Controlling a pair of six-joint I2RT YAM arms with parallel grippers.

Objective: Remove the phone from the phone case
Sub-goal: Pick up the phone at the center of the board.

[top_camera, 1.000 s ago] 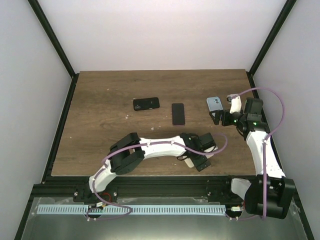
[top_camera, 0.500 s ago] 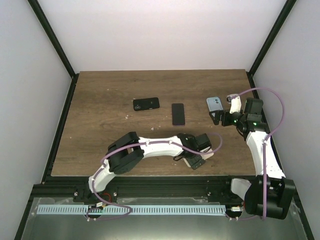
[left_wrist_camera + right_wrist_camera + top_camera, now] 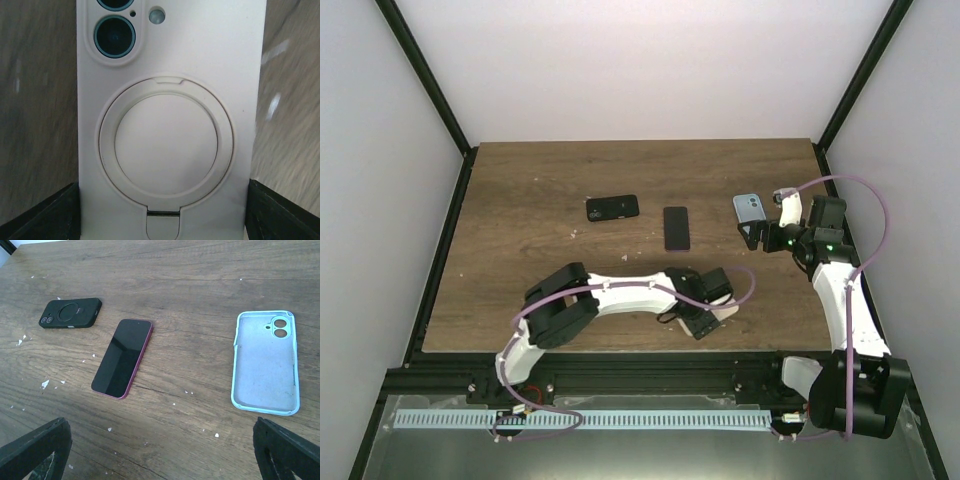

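Pale phone case (image 3: 170, 125) between left fingers (image 3: 45, 212), arm folded low; right fingers (image 3: 35, 447) wide

This was a robotics lab test cell, not a home or shop. Plain white panels (image 3: 640, 60) closed in the space on three sides, held by black frame posts (image 3: 425, 75) that rose at 10 and 2 o'clock. A wood-grain table (image 3: 520, 250) filled the floor of the cell. At 6 o'clock ran a metal base rail (image 3: 640, 372) with a slotted white cable duct (image 3: 620, 419) below it. The left arm (image 3: 620, 295) and right arm (image 3: 840, 300), both white, were bolted there, trailing loose purple cables (image 3: 875, 215). Near 12 o'clock on the table, a black case (image 3: 612, 207), a dark phone (image 3: 676, 228) and a pale blue case (image 3: 748, 208) lay well apart.
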